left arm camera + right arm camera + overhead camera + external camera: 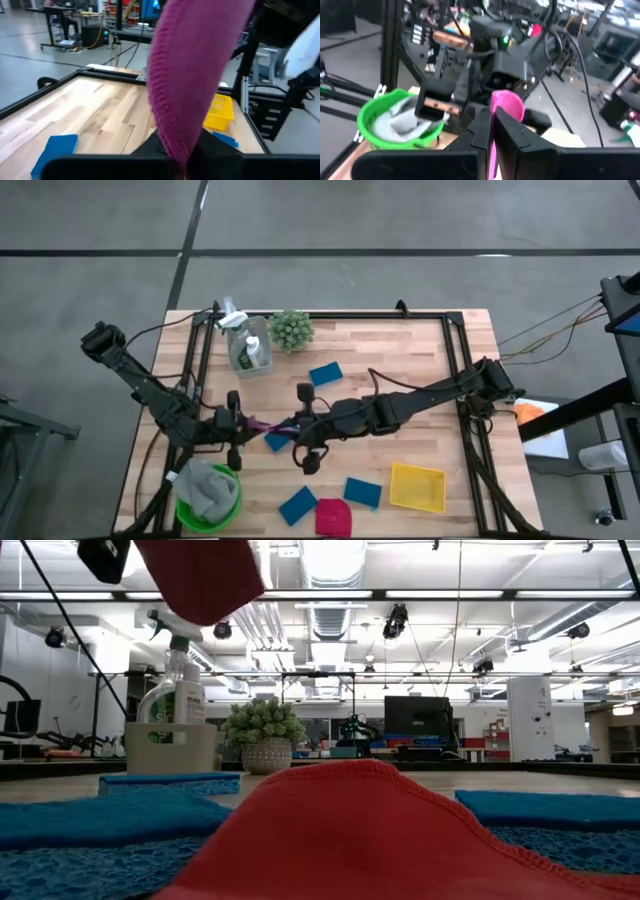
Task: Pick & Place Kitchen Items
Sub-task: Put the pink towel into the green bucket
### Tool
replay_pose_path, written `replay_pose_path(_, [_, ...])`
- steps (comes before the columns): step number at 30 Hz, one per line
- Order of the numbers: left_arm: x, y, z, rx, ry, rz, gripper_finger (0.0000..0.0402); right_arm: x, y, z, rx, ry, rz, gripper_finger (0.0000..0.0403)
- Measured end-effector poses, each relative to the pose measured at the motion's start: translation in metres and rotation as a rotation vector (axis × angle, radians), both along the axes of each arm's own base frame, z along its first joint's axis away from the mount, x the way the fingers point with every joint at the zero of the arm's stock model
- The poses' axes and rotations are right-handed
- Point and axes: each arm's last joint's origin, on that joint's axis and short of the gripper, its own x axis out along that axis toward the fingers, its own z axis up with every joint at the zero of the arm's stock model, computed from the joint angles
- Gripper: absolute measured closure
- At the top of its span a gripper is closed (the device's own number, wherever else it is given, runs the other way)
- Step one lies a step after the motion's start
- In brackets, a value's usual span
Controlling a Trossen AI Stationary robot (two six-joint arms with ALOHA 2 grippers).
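From above, the left gripper (245, 423) and the right gripper (290, 425) meet over the middle of the table (400, 355), and a pink cloth (262, 423) stretches between them, clear of the wood. Both pairs of jaws are clenched on it, one at each end, so this looks like a hand-over in mid-air. A green bowl (228, 512) with a grey cloth (205, 485) in it sits at the near left corner, just beside the left arm. Blue sponges (325, 373), a red cloth (334, 517) and a yellow tray (417, 487) lie around; a bottle (252, 350) stands in a holder at the back by the plant (291, 329).

At table height, the red cloth fills the foreground with sponges either side.

The left wrist view shows the pink cloth (195, 85) rising from between that arm's fingers.

The right wrist view shows the cloth (506, 105) pinched in its own fingers (481, 131), with the green bowl (370, 112) beyond.

Next, one gripper probably has to let go so the other can carry the cloth, likely to the bowl.
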Motion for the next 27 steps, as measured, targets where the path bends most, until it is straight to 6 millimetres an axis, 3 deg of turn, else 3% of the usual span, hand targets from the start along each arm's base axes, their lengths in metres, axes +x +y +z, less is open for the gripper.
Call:
replay_pose_path(6, [-0.004, 0.001, 0.005, 0.038, -0.002, -0.094, 0.0398, 0.0, 0.006, 0.012, -0.015, -0.137, 0.21, 0.0385])
replay_pose_path(10, [-0.011, 0.003, 0.023, 0.037, 0.058, -0.182, 0.04, -0.005, 0.013, 0.012, -0.052, -0.37, 0.302, 0.0385])
replay_pose_path(14, [-0.024, 0.005, 0.049, 0.01, 0.194, -0.27, 0.04, -0.019, 0.015, -0.008, -0.095, -0.617, 0.361, 0.0385])
replay_pose_path(17, [-0.037, 0.005, 0.071, -0.024, 0.306, -0.335, 0.04, -0.032, 0.011, -0.032, -0.087, -0.701, 0.357, 0.0385])
replay_pose_path(23, [-0.065, -0.001, 0.11, -0.023, 0.461, -0.466, 0.0401, -0.062, -0.001, -0.068, -0.05, -0.631, 0.261, 0.0385])
replay_pose_path(27, [-0.085, -0.01, 0.119, -0.001, 0.606, -0.529, 0.0401, -0.086, -0.008, -0.078, 0.007, -0.567, 0.232, 0.0385])
